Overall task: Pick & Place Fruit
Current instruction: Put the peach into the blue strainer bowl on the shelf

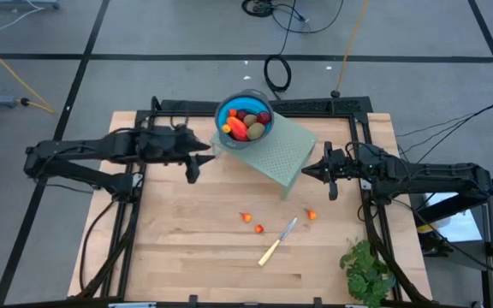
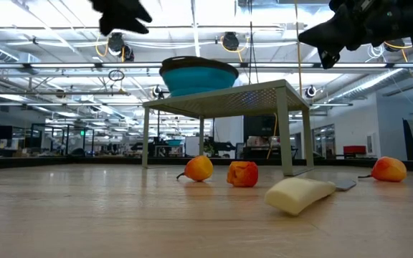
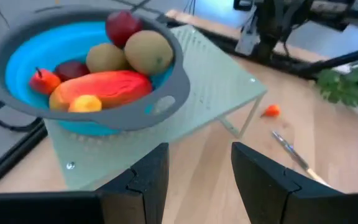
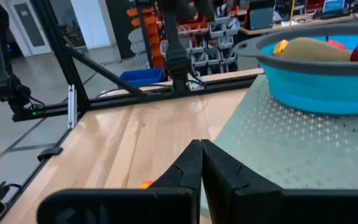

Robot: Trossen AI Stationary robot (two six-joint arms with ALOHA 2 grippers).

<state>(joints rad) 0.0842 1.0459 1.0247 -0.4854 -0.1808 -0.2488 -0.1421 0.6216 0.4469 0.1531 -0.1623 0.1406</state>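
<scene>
Knife (image 2: 300, 194): pale handle nearest the low camera, lying flat on the wooden table (image 1: 187, 257); seen from above, it sits toward the front of the board, blade aimed at the rack.
Loose fruit: three tiny orange-red pieces on the bare wood, two (image 1: 246, 217) (image 1: 259, 228) close together beside the knife handle's side, one (image 1: 311, 215) just off the rack's front corner.
Bowl (image 1: 245, 119): blue with a grey rim, standing on a pale green perforated rack (image 1: 285, 154) at the table's back edge, overhanging the rack's rear corner.
Fruit in bowl: two brownish-green ovals (image 3: 148, 52) (image 3: 106, 57), two dark red balls (image 3: 123, 26) (image 3: 72, 69), one long red-orange piece (image 3: 101, 88), plus a small red piece (image 3: 44, 81) and a yellow-orange one (image 3: 86, 103); piled against the near wall.
Left gripper (image 1: 202, 156): raised above the table, just left of the bowl and rack, fingers (image 3: 149, 177) apart, nothing between them.
Right gripper (image 1: 305, 171): raised at the rack's right edge, fingers pressed together, empty.
Open room: wide bare wood across the front and left of the table.
Leafy green bunch (image 1: 368, 272): front right corner, well apart from the knife.
</scene>
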